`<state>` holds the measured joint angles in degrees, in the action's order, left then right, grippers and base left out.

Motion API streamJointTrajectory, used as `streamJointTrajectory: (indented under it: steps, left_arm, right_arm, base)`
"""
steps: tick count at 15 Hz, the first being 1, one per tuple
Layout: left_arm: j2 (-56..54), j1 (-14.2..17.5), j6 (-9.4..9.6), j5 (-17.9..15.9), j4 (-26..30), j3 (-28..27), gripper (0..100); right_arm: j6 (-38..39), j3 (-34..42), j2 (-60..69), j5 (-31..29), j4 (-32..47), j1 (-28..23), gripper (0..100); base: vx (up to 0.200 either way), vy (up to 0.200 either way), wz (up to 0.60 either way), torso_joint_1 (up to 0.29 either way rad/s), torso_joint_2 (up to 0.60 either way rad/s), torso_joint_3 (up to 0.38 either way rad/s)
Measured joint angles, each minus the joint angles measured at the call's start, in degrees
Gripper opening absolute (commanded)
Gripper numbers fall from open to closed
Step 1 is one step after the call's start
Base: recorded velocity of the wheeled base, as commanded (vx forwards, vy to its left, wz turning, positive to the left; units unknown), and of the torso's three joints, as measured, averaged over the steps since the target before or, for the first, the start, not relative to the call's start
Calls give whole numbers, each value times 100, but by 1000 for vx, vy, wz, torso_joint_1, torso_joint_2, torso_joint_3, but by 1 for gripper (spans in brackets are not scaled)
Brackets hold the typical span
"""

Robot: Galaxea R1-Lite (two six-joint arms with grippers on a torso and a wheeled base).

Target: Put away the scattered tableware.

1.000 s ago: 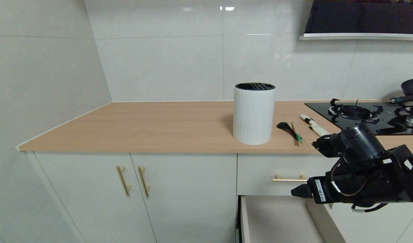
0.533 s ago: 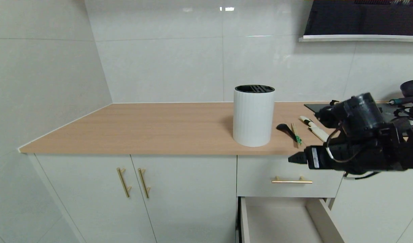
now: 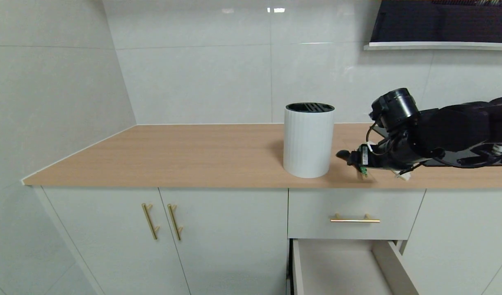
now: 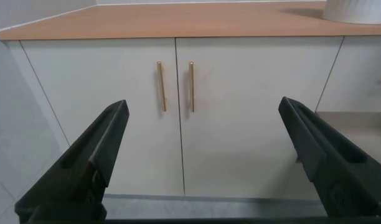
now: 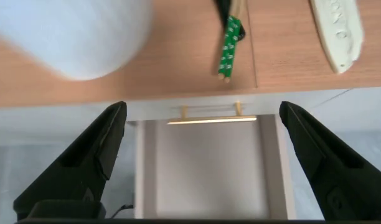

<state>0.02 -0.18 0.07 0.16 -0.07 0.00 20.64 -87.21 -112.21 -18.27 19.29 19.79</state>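
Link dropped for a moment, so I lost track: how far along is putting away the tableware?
Done: the lower drawer stands open. In hand: nothing; the right pincer is open, hovering by the chopsticks. The left pincer is open, facing the cupboard doors. Left: spoon, chopsticks and knife all lie on the counter beside the holder.

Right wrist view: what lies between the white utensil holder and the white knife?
Green-tipped chopsticks and a black spoon, seen in the right wrist view.
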Motion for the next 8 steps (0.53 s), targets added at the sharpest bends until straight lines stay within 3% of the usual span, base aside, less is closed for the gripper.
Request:
streamJointTrajectory:
  steps: [8]
  left_arm:
    - [0,0,0,0,0,0,100]
  right_arm:
    - [13,-256,-822,-206,-399,-229,100]
  base:
    - [0,0,0,0,0,0]
